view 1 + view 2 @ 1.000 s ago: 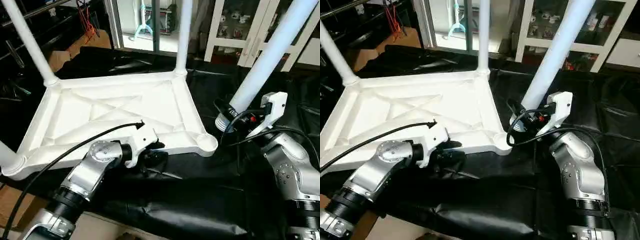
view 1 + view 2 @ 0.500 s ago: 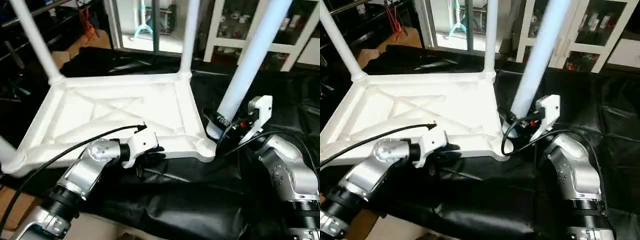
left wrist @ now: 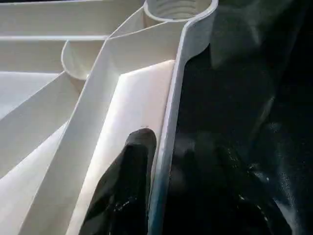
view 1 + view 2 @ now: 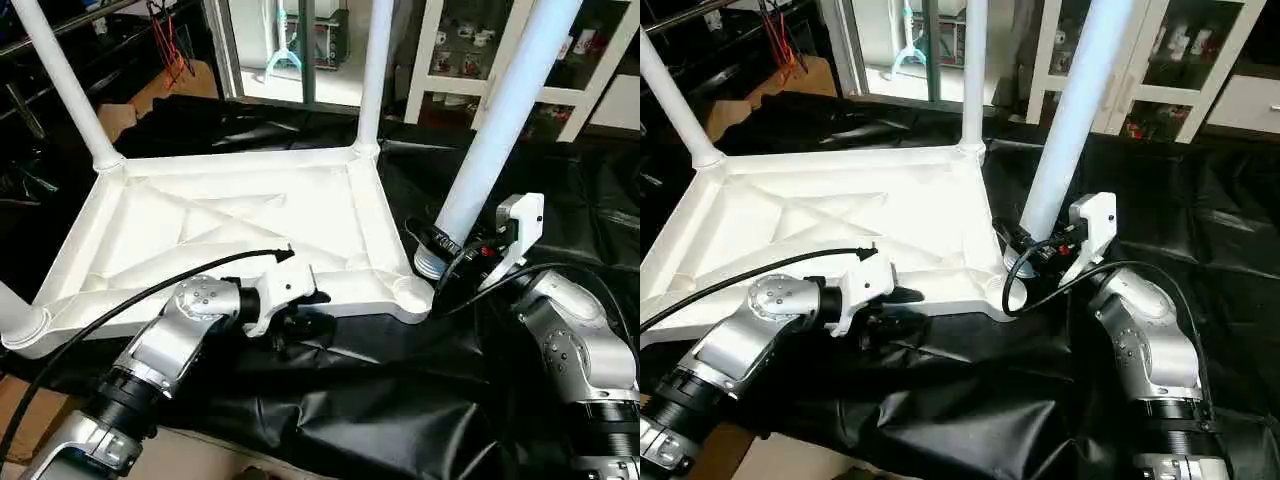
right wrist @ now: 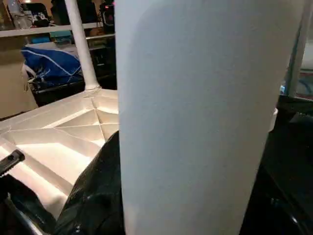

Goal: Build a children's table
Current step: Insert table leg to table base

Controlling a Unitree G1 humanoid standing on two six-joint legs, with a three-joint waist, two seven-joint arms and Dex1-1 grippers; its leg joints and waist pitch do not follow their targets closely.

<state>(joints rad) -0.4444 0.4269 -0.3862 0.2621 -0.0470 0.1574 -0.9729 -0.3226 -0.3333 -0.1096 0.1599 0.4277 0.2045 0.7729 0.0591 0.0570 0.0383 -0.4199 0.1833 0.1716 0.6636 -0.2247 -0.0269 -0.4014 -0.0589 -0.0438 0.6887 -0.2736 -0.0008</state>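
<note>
right gripper point(image 4: 452, 250) fingers clamping fourth leg point(image 4: 495, 130), bringing it closer beside empty socket point(image 4: 410, 290) | left gripper point(image 3: 161, 196) fingers straddling tabletop point(image 4: 230, 225) rim, steadying

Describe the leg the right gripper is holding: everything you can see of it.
The leg is a long, smooth white tube, plastic by its look, widening toward the top of the head view. It stands tilted, its ridged lower end beside the tabletop's empty near-right corner socket, not yet in it. The right gripper is closed around it just above that end. Black sheeting lies beneath.
</note>
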